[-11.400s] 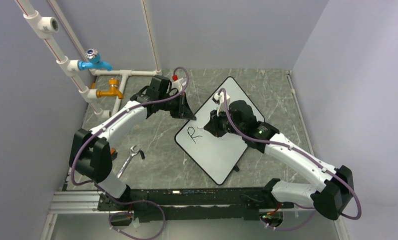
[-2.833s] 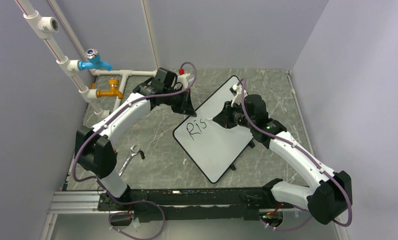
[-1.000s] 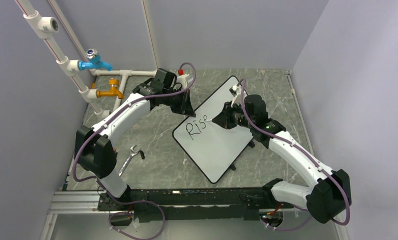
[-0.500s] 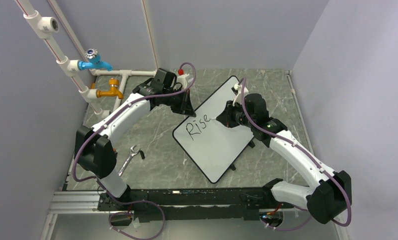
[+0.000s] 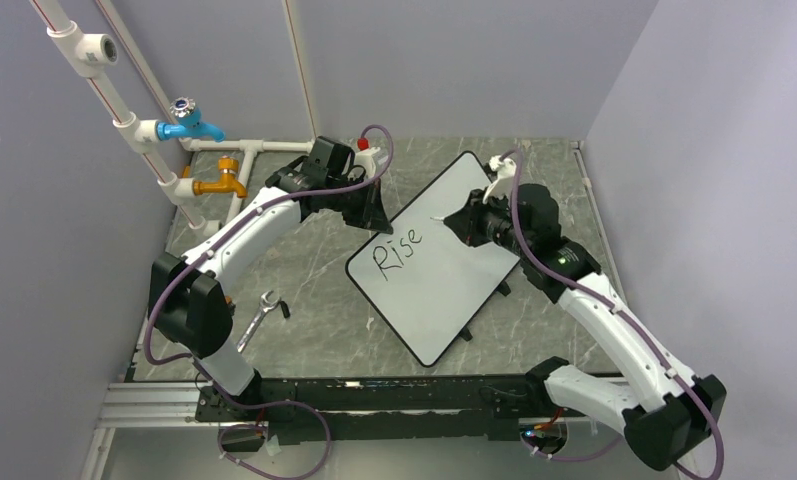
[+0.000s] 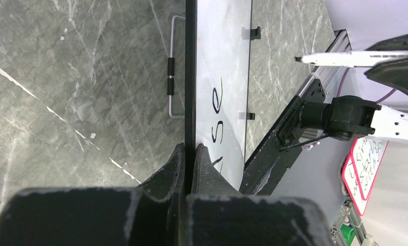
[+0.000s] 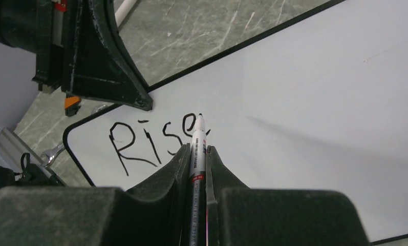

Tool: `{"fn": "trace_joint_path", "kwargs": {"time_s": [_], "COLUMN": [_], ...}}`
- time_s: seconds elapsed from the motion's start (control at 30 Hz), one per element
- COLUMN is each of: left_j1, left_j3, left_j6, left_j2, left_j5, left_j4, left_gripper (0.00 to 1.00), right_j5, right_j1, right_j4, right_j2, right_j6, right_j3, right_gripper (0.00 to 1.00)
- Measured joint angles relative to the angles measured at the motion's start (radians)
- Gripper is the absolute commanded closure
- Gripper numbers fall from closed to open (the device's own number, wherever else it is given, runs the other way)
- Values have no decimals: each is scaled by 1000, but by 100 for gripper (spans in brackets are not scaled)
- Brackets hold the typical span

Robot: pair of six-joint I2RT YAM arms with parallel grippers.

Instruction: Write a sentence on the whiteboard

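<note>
Where crossed by the right arm, cannot follow the right rim of the whiteboard (image 5: 444,290); otherwise find it lying slantwise on the grey marbled table (image 5: 304,270), between the 2 arms, 1 corner toward the bases. Read only "Rise" of the sentence (image 5: 399,250), near the board's left corner; from the right wrist lose part of the "e" behind the marker (image 7: 197,136); from the left wrist get just "se", edge-on. Note left gripper (image 6: 189,154) clamped on the board's black rim at its upper left side, jaws pressed to both faces. Note right gripper (image 7: 196,154) closed tight on the marker, barrel cut off at the bottom of its own view. Cannot settle from the right wrist whether the tip touches; from the left wrist looks lifted clear of the surface. Cannot identify a red-capped bit (image 5: 363,145) behind the left wrist. Note wrench (image 5: 257,318) lying well apart, left of the board. Against 0.5 s ago: right wrist drawn back to the right and farther off, tip now beyond the "e"; same 4 letters as 1 s ago, up from "Ris" 2.8 s ago and a lone "R" 11.4 s ago; board and left grip unshifted.
</note>
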Motion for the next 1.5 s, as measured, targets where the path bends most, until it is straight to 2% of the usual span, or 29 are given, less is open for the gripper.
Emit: {"fn": "trace_joint_path", "kwargs": {"time_s": [0.43,0.73,1.13,1.5], "left_j1": [-1,-10,-10,-8], "left_j3": [2,45,45,16], "left_j6": [0,40,53,52], "left_j2": [0,0,0,-11], "left_j5": [-12,-35,-40,-42], "left_j4": [-9,-78,-82,-40], "left_gripper": [100,100,100,100], "right_j5": [-35,-80,-238,-269], "right_j1": [0,0,5,70], "right_j4": [-54,-65,-89,-82], "right_j2": [-127,-179,-225,-230], "right_j6": [11,18,3,-1], "right_j3": [-73,-116,-187,-204], "right_gripper": [100,100,100,100]}}
